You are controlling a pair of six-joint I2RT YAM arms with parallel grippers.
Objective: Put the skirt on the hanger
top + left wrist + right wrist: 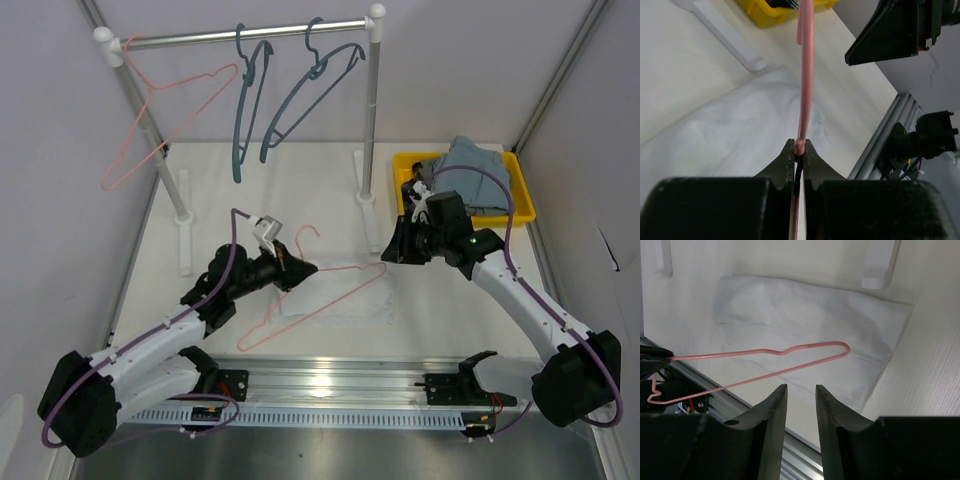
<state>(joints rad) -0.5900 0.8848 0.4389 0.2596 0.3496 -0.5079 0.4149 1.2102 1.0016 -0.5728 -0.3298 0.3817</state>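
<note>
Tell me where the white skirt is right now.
In the top view the white skirt lies flat near the middle of the table, under the pink hanger pinched by the left gripper.

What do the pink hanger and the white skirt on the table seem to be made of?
Pink hanger: probably thin coated wire or plastic, since it is slim, smooth and slightly glossy. White skirt: soft matte fabric, judging by its folds and wrinkles.

"What lies on the white table (pixel 250 190)?"
"A white skirt (pixel 350 303), spread flat near the front middle, and a yellow bin (pixel 520 190) at the far right."
"Anything else?"
"The clothes rack (pixel 183 215) stands on two white feet farther back, left of the bin."
</note>
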